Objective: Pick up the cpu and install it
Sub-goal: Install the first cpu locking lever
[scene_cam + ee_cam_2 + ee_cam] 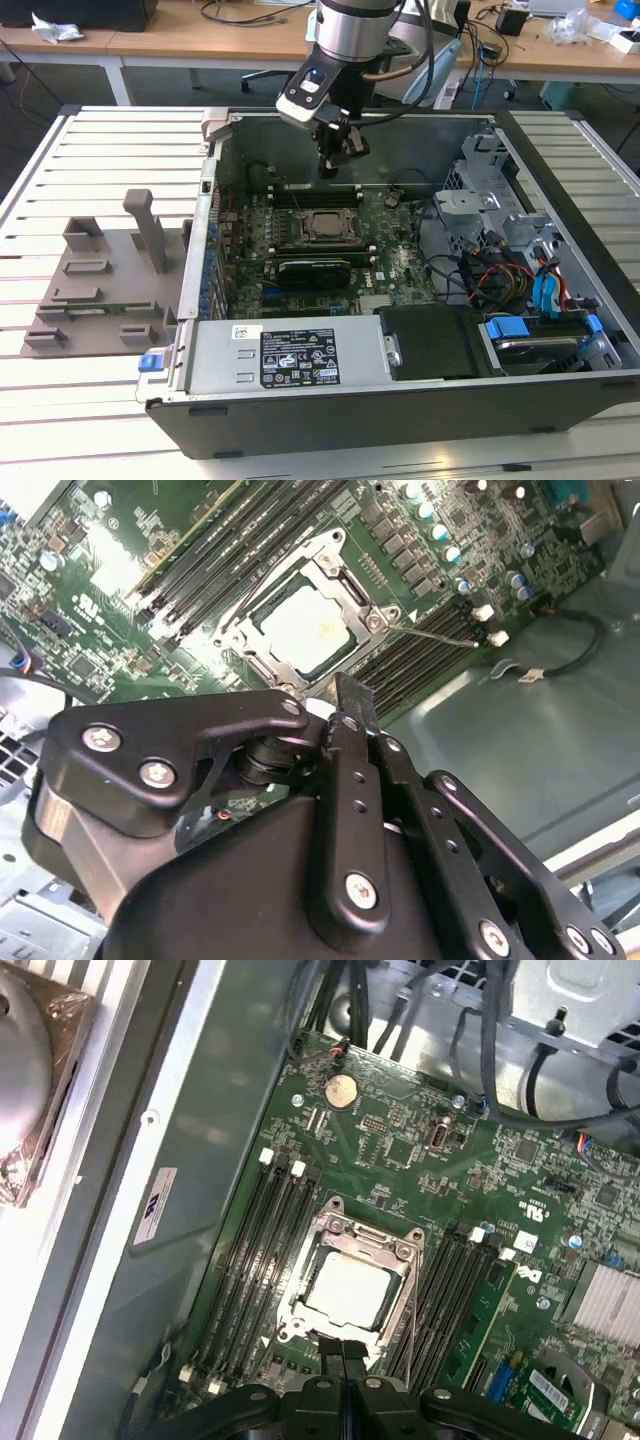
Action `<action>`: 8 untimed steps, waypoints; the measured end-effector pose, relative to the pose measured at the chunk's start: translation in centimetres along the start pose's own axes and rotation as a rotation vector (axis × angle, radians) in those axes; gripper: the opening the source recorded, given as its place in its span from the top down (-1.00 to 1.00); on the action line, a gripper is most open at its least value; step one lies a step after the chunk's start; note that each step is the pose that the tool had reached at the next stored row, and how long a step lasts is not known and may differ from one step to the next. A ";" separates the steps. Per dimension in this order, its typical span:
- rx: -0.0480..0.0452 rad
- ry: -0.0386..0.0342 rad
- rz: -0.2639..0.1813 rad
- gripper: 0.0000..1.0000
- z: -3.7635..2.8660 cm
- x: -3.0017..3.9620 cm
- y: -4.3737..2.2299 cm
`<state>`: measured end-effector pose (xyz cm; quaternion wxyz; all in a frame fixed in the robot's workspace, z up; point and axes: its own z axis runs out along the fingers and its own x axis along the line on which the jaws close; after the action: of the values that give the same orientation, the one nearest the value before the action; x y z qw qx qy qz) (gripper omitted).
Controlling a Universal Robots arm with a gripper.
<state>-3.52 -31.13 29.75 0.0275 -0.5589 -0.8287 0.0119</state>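
The cpu (322,225), a small square chip with a pale silver top, lies flat in the metal-edged socket frame (325,1235) on the green motherboard (400,270) inside the open computer case. It shows in both wrist views (348,1288) (305,630). My gripper (336,160) hangs above the board, a little way behind the socket in the exterior view and apart from the chip. Its two black fingers (345,1352) are pressed together with nothing between them. The fingertip (352,695) sits just off the socket's edge.
The case walls (215,200) ring the board. Black memory slots (260,1250) flank the socket, and a long black graphics card (315,270) lies in front of it. Drive cage and cables (510,270) fill the exterior view's right. A grey fixture (100,270) stands left of the case.
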 end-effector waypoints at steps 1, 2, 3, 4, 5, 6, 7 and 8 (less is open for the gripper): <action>0.0004 -0.0007 -0.013 0.79 0.00 0.00 0.00; 0.0008 -0.0012 -0.024 0.79 0.00 0.00 0.00; 0.0010 -0.0015 -0.031 0.79 0.00 0.00 0.00; 0.0013 -0.0020 -0.039 0.79 0.00 0.00 0.00; 0.0015 -0.0024 -0.047 0.79 0.00 0.00 0.00; 0.0019 -0.0030 -0.058 0.79 0.00 0.00 0.00; 0.0023 -0.0035 -0.070 0.79 0.00 0.00 0.00; 0.0025 -0.0039 -0.078 0.79 0.00 0.00 0.00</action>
<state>-3.52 -31.13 29.75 0.0270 -0.5262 -0.8498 0.0129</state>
